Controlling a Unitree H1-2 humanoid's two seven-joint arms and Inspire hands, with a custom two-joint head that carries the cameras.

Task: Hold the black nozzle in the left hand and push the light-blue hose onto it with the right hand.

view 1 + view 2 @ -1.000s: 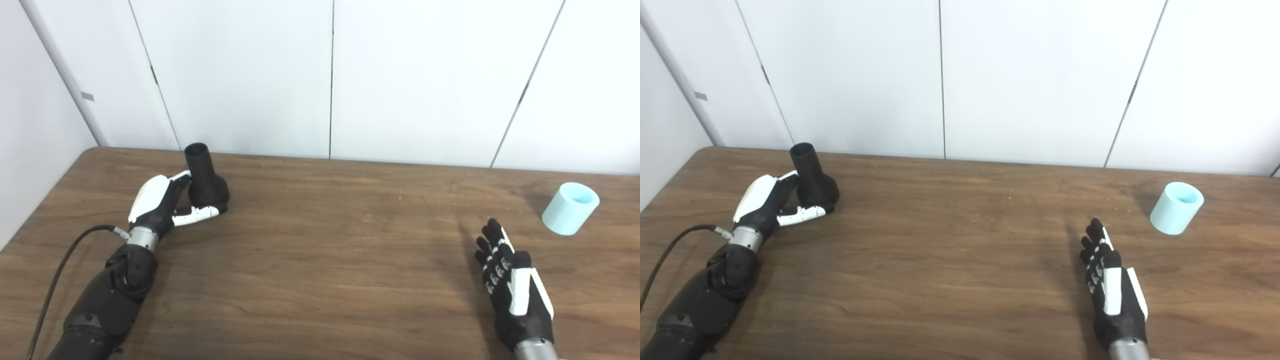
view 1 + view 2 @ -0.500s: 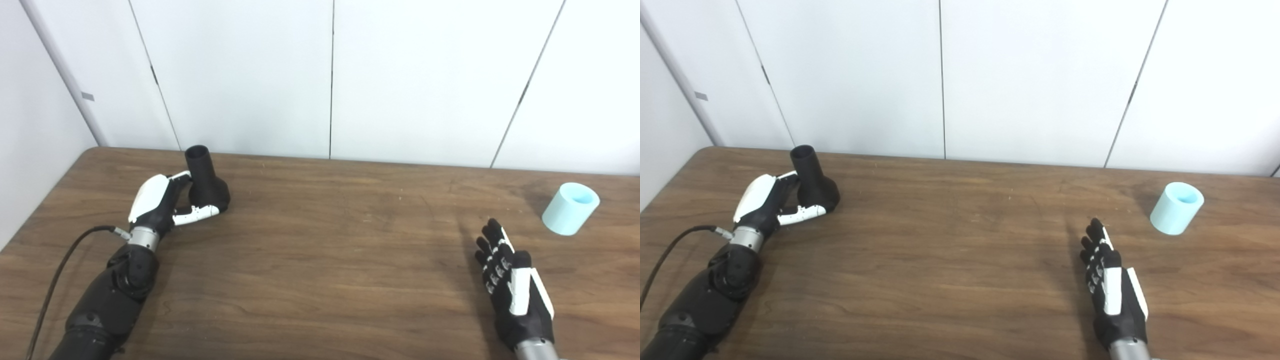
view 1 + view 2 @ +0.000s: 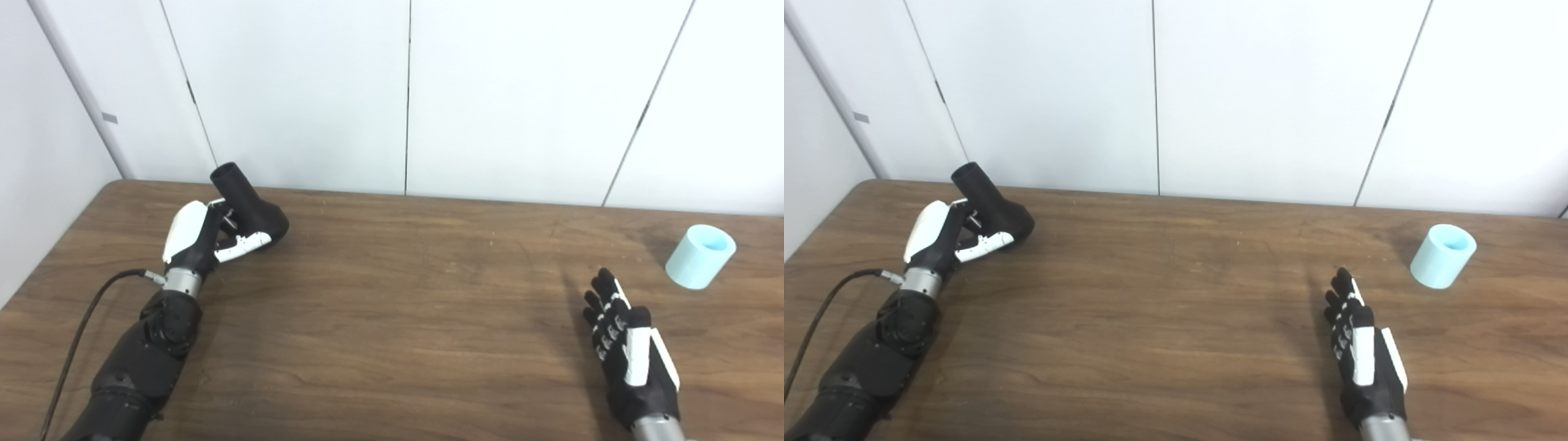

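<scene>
Within left hand [image 3: 195,236], tilted nozzle [image 3: 248,205]

Brown wood-grain table [image 3: 392,318] fills the lower part of both views, rounded far-left corner, scattered pale scuffs near the far edge. Behind it, white wall panels [image 3: 508,92] split by thin dark vertical seams. Pale corner post [image 3: 79,92] at left with a small grey tag [image 3: 109,117]. Even, soft light.
</scene>
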